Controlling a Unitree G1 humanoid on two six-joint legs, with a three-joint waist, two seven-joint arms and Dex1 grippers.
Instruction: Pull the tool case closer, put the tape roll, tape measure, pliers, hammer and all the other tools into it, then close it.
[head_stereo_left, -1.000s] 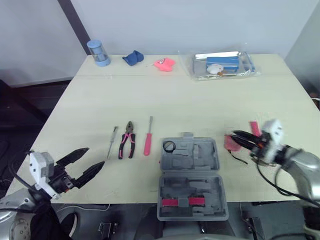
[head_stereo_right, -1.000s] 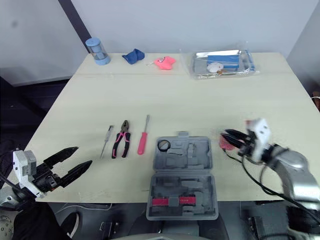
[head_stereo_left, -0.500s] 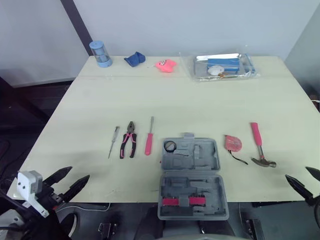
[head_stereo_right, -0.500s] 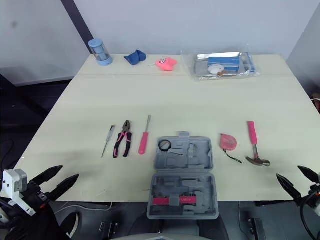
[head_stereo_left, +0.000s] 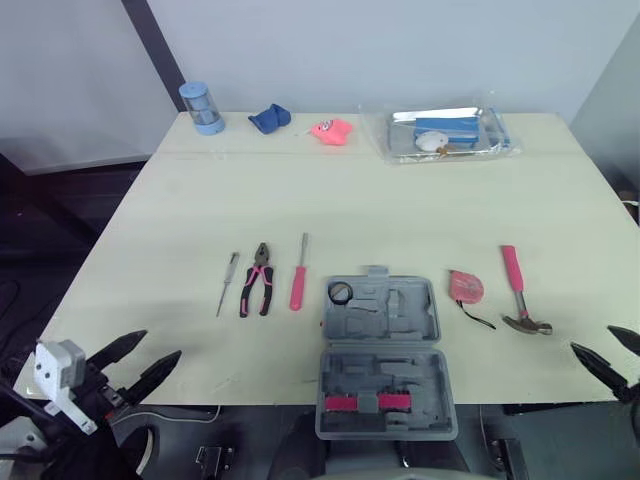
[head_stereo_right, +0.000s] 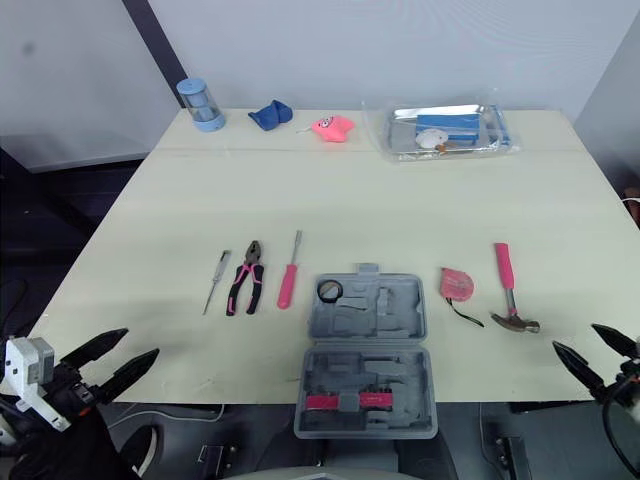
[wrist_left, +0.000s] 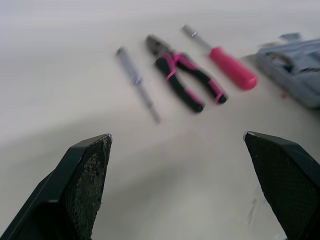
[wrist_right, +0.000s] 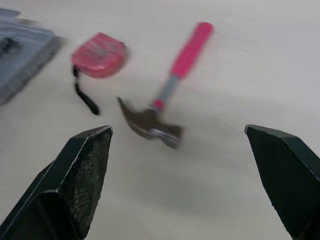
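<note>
The grey tool case (head_stereo_left: 380, 350) lies open at the table's front edge, with a black tape roll (head_stereo_left: 339, 292) in its far half. To its left lie a red screwdriver (head_stereo_left: 298, 285), pink-handled pliers (head_stereo_left: 256, 279) and a small grey screwdriver (head_stereo_left: 227, 283). To its right lie a red tape measure (head_stereo_left: 465, 286) and a pink-handled hammer (head_stereo_left: 517, 290). My left gripper (head_stereo_left: 158, 347) hangs open at the front left corner, facing the pliers (wrist_left: 185, 85). My right gripper (head_stereo_left: 594, 340) is open and empty over the front right corner, facing the hammer (wrist_right: 167, 100) and tape measure (wrist_right: 97, 55).
Along the far edge stand a blue cylinder (head_stereo_left: 201, 105), a blue cloth (head_stereo_left: 267, 118), a pink object (head_stereo_left: 330, 129) and a clear bag with a blue box (head_stereo_left: 445, 132). The broad middle of the table (head_stereo_left: 360, 210) is bare.
My right gripper has drawn back from beside the tape measure to the front right corner and now stands open. The left gripper has also pulled back towards the front left corner.
</note>
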